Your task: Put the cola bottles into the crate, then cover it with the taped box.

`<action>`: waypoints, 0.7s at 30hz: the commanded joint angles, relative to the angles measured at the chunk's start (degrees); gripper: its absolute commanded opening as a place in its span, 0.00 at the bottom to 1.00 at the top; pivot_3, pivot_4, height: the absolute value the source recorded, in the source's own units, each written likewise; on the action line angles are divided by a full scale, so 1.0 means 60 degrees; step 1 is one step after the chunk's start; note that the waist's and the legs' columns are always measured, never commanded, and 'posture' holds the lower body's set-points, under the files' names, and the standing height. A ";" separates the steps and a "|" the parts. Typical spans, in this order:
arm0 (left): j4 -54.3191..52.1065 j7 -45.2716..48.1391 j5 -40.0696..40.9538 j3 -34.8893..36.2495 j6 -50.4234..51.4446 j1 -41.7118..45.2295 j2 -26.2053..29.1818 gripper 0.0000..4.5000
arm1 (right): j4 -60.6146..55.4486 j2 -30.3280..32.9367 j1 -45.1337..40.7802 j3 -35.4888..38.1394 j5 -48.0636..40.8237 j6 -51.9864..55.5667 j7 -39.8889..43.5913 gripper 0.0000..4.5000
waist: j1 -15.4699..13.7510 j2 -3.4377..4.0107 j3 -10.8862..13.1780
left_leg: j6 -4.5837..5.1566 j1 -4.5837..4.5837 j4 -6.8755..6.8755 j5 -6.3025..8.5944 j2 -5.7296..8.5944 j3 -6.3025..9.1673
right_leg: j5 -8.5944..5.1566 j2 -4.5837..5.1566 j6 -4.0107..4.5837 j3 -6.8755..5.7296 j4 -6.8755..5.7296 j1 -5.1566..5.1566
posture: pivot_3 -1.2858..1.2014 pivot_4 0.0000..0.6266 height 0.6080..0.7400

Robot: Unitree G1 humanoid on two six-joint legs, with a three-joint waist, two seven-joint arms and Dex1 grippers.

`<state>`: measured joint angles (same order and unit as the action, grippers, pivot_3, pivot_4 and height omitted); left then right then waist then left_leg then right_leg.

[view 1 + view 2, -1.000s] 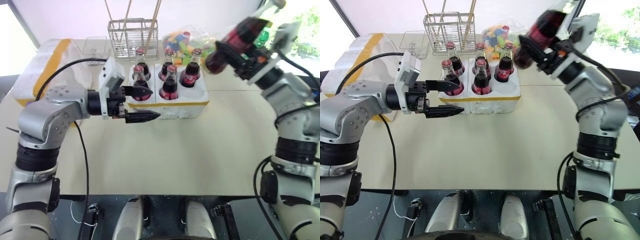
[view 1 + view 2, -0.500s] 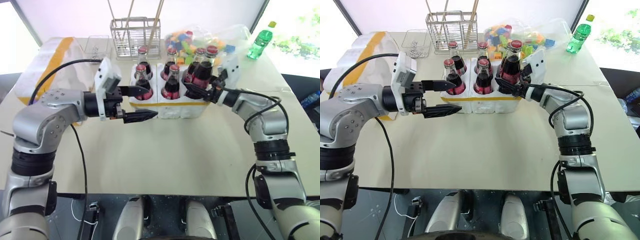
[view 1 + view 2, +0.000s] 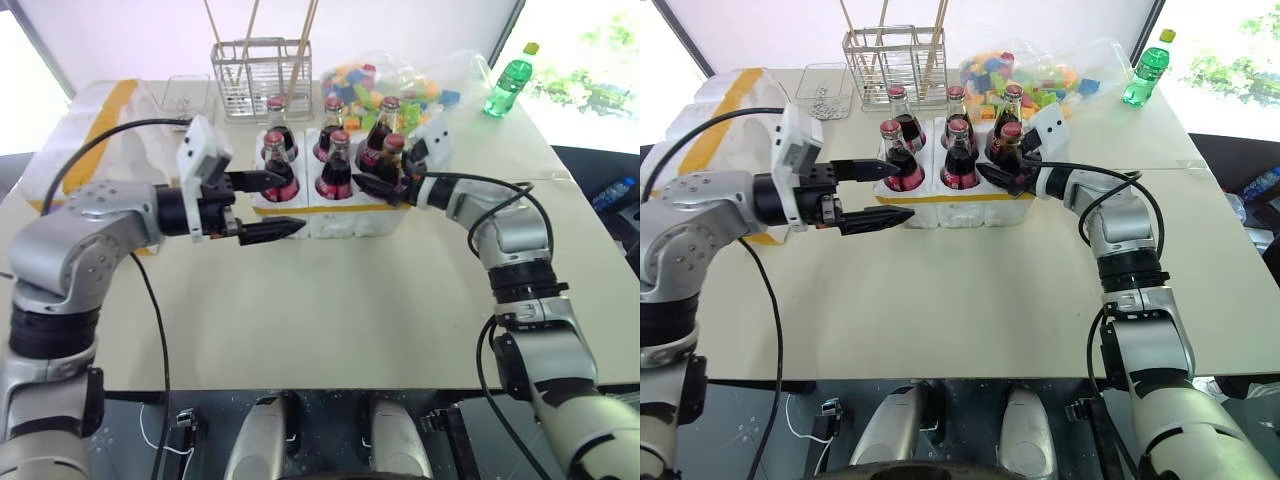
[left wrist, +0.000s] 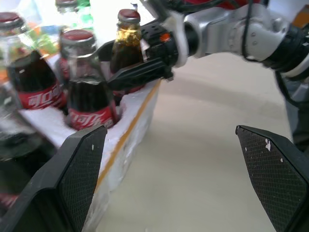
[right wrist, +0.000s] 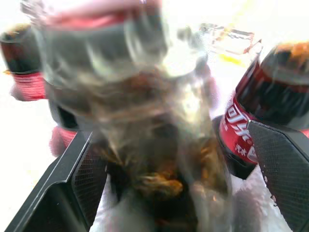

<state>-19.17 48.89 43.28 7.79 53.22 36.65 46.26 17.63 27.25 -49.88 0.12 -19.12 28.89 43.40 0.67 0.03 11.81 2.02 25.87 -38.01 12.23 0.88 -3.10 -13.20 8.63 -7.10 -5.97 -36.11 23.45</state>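
The big table [image 3: 330,300] holds everything. At its left edge sits the taped box [image 3: 90,130], white with a wide yellow band, well apart from the crate. The crate [image 3: 335,205] is the low white block with a yellow stripe in the middle of the table, and all six cola bottles [image 3: 333,172] stand in its holes, three at the back and three at the front. Behind the crate is a wire rack [image 3: 262,75] with thin sticks in it, and next to that a clear bag of coloured blocks [image 3: 400,85]. A green bottle [image 3: 505,85] stands far off at the back right corner. The left gripper [image 3: 268,205] floats by the left end of the crate with its two black fingers spread wide and nothing between them. The right gripper [image 3: 383,183] is at the front right bottle [image 3: 1006,150]. Its fingers sit on each side of that bottle, spread apart, and the bottle stands in its hole.
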 commanded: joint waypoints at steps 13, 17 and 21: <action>-0.0837 -0.3901 0.2019 0.4442 0.6546 -0.1403 0.5725 1.00 | -0.2658 0.3636 -0.0847 0.0734 -0.1845 0.0755 0.4493 0.99 | 0.0101 -0.0009 0.0010 | 0.0018 -0.0035 0.0053 0.0022 -0.0003 -0.0028 | -0.0006 0.0004 -0.0003 0.0018 0.0011 0.0016 | 0.52 0.24 0.97; -0.0333 -0.4925 0.3372 0.5414 0.6546 -0.2913 0.6718 1.00 | -0.2272 0.3222 -0.1451 0.0644 -0.2154 0.0811 0.4949 0.99 | 0.0021 -0.0012 0.0012 | -0.0013 -0.0063 0.0088 0.0032 -0.0014 -0.0040 | -0.0011 0.0007 0.0008 0.0027 0.0017 0.0017 | 0.52 0.24 0.97; 0.0446 -0.5913 0.3521 0.6083 0.6546 -0.3968 0.6662 1.00 | -0.2264 0.2982 -0.1732 0.0535 -0.2302 0.0733 0.5385 0.99 | -0.0040 -0.0017 0.0010 | -0.0022 -0.0063 0.0109 0.0035 -0.0012 -0.0037 | -0.0017 0.0010 0.0022 0.0028 0.0018 0.0070 | 0.52 0.24 0.97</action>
<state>-18.32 16.02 64.40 41.34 92.04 13.19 86.00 4.85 44.85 -59.15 2.47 -31.96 34.34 74.72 0.43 -0.07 11.87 1.86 25.52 -37.30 12.43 0.81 -3.32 -13.30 8.69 -6.95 -5.81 -36.00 23.91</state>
